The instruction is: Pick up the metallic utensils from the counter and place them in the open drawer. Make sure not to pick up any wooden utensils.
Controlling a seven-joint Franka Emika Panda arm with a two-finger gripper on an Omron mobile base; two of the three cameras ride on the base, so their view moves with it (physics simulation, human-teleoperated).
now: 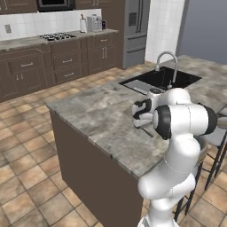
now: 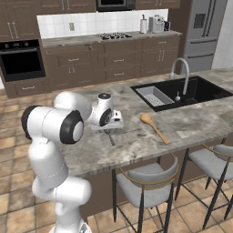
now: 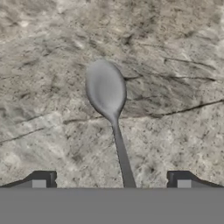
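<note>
1. Grey-beige marbled stone counter point(image 1: 97, 111) of the kitchen island carrying everything in play; black sink with a curved tap at its far end.
2. White arm's two-finger gripper point(image 3: 111, 180) hanging low over the counter, pointing straight down, jaws spread wide with nothing between them.
3. Left dark fingertip point(image 3: 43, 179) at the lower left of the hand view, right one matching it at the lower right, both apart from the metal.
4. Small dark grey metal spoon with a round bowl point(image 3: 106, 89) lying flat on the stone directly under the hand; slim handle running from the bowl toward the bottom edge, passing about midway between the two fingertips.
5. Long axis of the spoon thus crossing the line between the jaws roughly at right angles: judged well set for a straight descent and a pinch across the handle.
6. In the right base view, handle tip just poking out below the hand.
7. Further right, light tan wooden spoon with an oval bowl point(image 2: 153, 126), well apart from the gripper; to be left alone.
</note>
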